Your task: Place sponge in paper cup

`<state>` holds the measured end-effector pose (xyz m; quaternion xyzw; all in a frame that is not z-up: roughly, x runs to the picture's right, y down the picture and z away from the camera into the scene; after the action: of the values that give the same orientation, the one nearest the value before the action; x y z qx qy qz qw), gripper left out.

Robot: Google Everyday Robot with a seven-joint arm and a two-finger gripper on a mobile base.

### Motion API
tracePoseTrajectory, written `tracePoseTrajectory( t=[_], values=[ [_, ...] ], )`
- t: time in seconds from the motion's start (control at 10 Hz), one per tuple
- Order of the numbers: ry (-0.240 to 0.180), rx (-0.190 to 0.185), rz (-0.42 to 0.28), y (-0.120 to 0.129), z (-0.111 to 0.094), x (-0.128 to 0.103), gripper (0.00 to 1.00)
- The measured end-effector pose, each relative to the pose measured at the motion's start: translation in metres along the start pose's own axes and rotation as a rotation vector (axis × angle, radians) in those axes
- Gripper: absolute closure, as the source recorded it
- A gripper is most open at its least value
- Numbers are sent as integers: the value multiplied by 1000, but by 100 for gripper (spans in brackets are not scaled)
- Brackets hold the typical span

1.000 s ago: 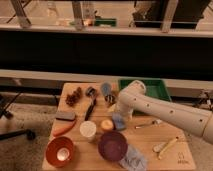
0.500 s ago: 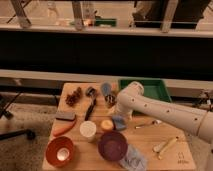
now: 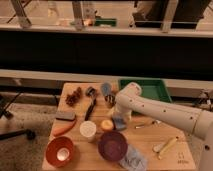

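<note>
The white paper cup [image 3: 88, 129] stands upright near the front middle of the wooden table [image 3: 150, 137]. A small blue-grey sponge [image 3: 119, 123] lies to the right of it, beside an orange ball [image 3: 106, 125]. My gripper [image 3: 117, 116] hangs at the end of the white arm [image 3: 160, 112], which comes in from the right. It is pointed down right over the sponge. The arm's wrist hides the gripper's tips and whether they touch the sponge.
A purple bowl [image 3: 112, 146] and an orange bowl [image 3: 60, 150] sit at the front, with a crumpled bag [image 3: 132, 159] beside them. A carrot [image 3: 65, 128], a grey block [image 3: 65, 115] and a black brush [image 3: 91, 107] lie left. A green tray [image 3: 145, 89] stands at the back right, with cutlery [image 3: 167, 145] at the front right.
</note>
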<state>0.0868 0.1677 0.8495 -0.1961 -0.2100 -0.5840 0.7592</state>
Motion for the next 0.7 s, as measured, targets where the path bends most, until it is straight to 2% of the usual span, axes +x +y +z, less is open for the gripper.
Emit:
tracePoseTrajectory(
  t=[0.5, 0.7],
  values=[
    [22, -9, 30, -3, 14, 7, 22],
    [25, -11, 35, -6, 17, 7, 39]
  ],
)
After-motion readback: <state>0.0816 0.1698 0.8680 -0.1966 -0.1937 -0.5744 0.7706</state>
